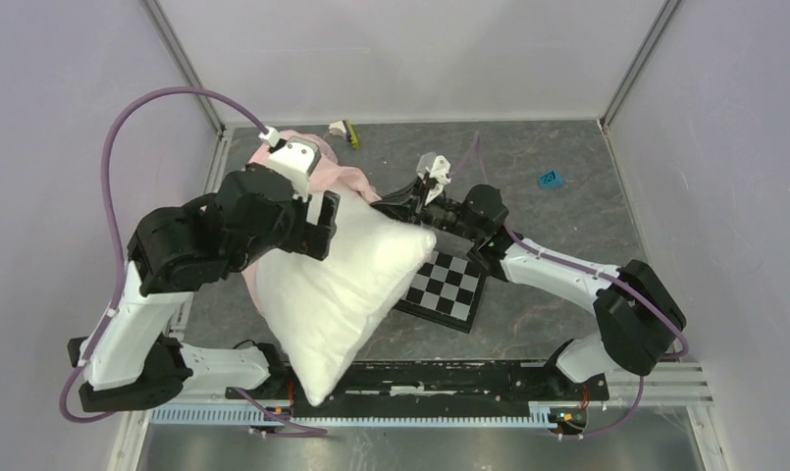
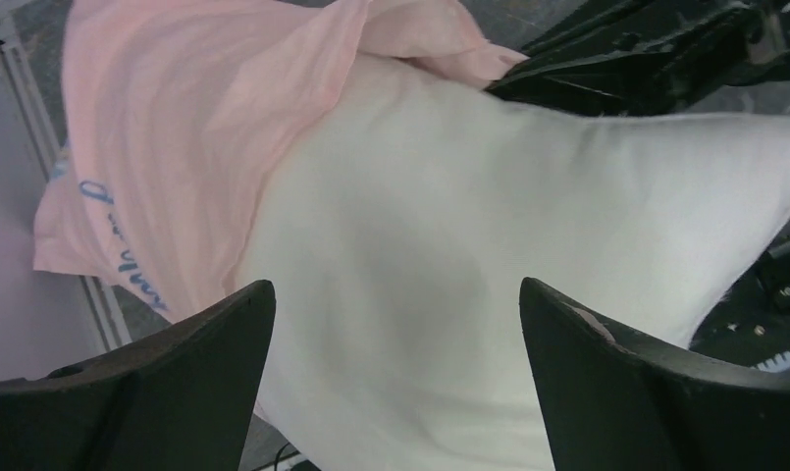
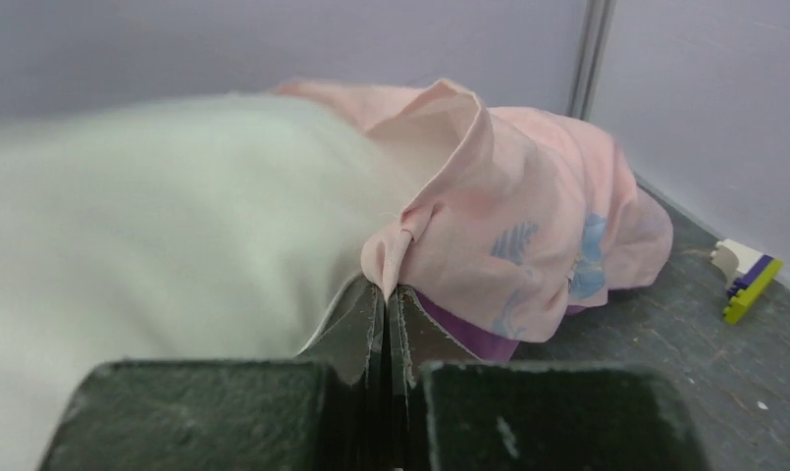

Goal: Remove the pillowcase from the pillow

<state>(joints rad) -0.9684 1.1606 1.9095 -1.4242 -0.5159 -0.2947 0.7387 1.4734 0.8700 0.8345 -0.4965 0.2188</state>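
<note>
As seen from above, the pillow [image 1: 351, 285] lies left of centre beside the checkered board [image 1: 447, 289], pillowcase [image 1: 343, 175] bunched at its far end. Left wrist: left gripper [image 2: 395, 294] jaws spread over pillow. Right wrist: right gripper [image 3: 386, 294] jaws pinch pillowcase edge.

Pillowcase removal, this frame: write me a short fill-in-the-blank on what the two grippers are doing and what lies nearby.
1. The left gripper hangs over the white pillow with its jaws ____.
2. The right gripper is ____ on a fold of the pink pillowcase.
3. In the top view, the board by the pillow's right corner has a black-and-white ____ pattern.
Missing words: open; shut; checkered.
</note>
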